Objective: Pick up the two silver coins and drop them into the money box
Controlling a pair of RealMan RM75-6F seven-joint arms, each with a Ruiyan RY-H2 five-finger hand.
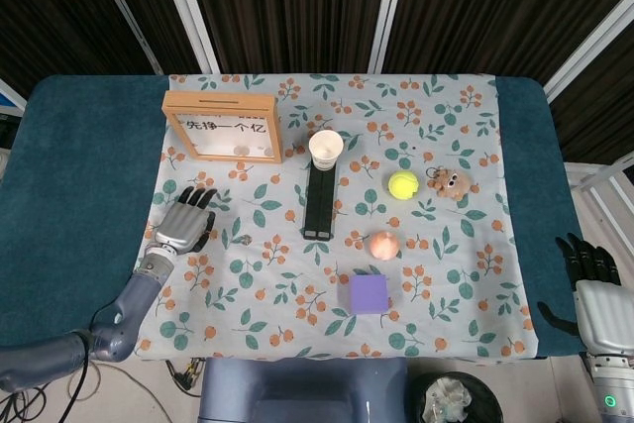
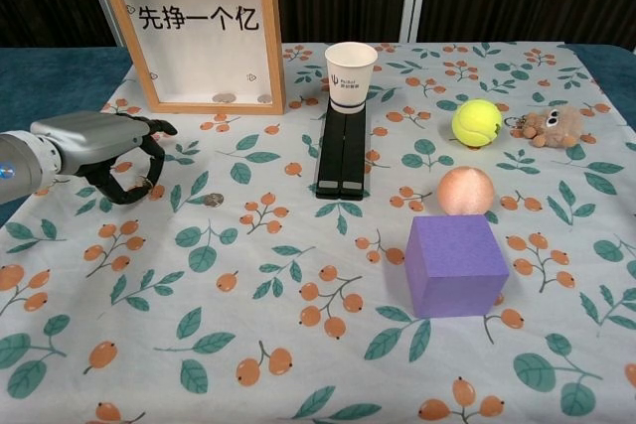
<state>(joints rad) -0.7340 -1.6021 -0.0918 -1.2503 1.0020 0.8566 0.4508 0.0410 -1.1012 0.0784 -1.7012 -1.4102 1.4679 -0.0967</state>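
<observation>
A: Where do things stand?

B: The left hand hovers low over the surface, with its fingers curled down. Whether they pinch anything I cannot tell; there may be something small under the fingertips, but it is too tiny to make out. One silver coin lies flat on the flowered cloth just beside that hand, on the side toward the black case. It is not touched.

A: And the second coin?

B: I can't place it for certain. Two small round things rest inside the money box at the bottom of its window, and those look like coins already in it.

A: The right hand?

B: The right hand rests off at the table's edge with its fingers apart, holding nothing and well away from the work.

A: So how should the pickup go?

B: A flat coin on cloth gives little edge. I'd bring thumb and fingertip down on opposite sides of the rim, press lightly into the cloth and close slowly. Then lift straight up and carry it over the box's top edge, where I take the slot to be, before letting go.
</observation>
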